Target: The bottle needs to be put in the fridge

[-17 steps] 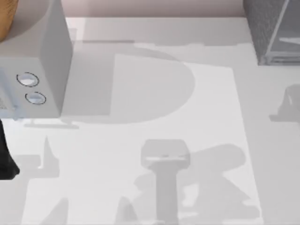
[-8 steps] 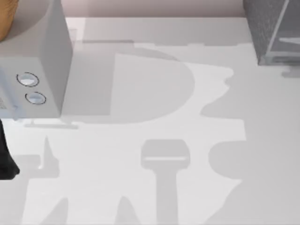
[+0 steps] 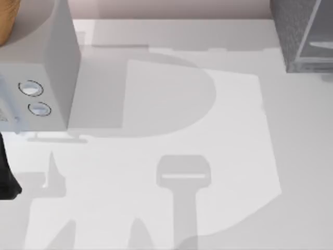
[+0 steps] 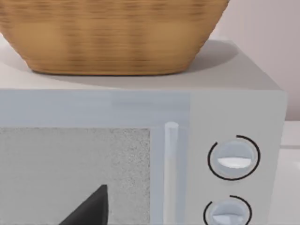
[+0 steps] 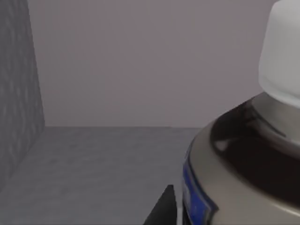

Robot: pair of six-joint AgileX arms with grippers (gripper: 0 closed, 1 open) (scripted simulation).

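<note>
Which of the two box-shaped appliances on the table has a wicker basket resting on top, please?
The pale grey box with two round dials, at the table's left, carries the basket; the dark speckled fridge, far right, doesn't.

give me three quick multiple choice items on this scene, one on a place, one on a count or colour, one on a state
1. Where does the woven basket sit?
A. on top of the pale grey box
B. on the table
C. inside the fridge

2. How many round dials are on that box's front?
A. one
B. two
C. four

3. How does the bottle stand in the right wrist view?
A. lying on its side
B. upside down
C. upright, white cap on top

Answers:
1. A, its base rests on the box's top in the left wrist view.
2. B, two dials sit one above the other.
3. C, the cap is above the dark neck.
</note>
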